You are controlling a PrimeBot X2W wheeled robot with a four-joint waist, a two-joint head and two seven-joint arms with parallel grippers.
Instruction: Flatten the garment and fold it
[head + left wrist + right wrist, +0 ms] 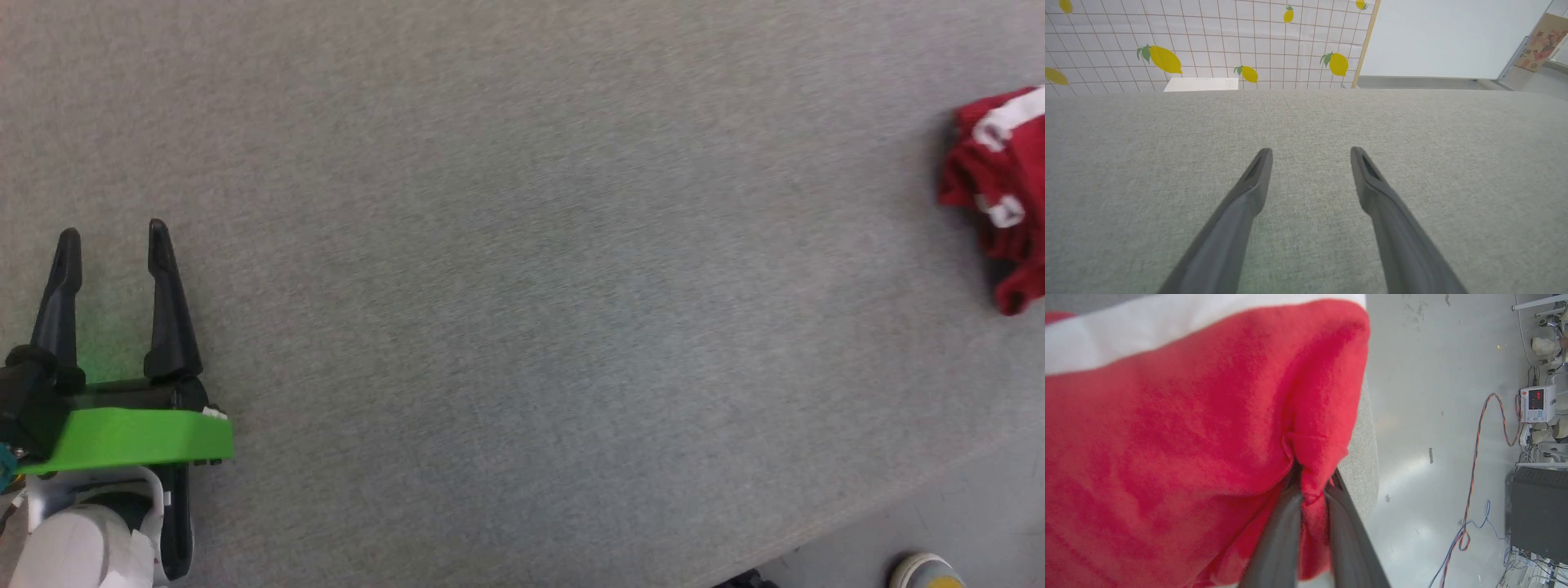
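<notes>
The garment (998,180) is a bunched red fabric with white trim, at the right edge of the head view over the grey table. In the right wrist view the garment (1180,449) hangs close, a white band across its top, and my right gripper (1312,477) is shut on a pinched fold of its red cloth. My left gripper (114,241) stands open at the lower left of the head view, low over the bare table and far from the garment. The left wrist view has the left gripper (1310,157) with fingers apart and nothing between them.
The grey cloth-covered table (490,286) ends at a slanting front edge at the lower right. A shoe tip (927,572) shows on the floor there. Cables (1474,490) and equipment (1535,404) lie on the floor beyond the table. A lemon-patterned wall (1208,45) stands behind it.
</notes>
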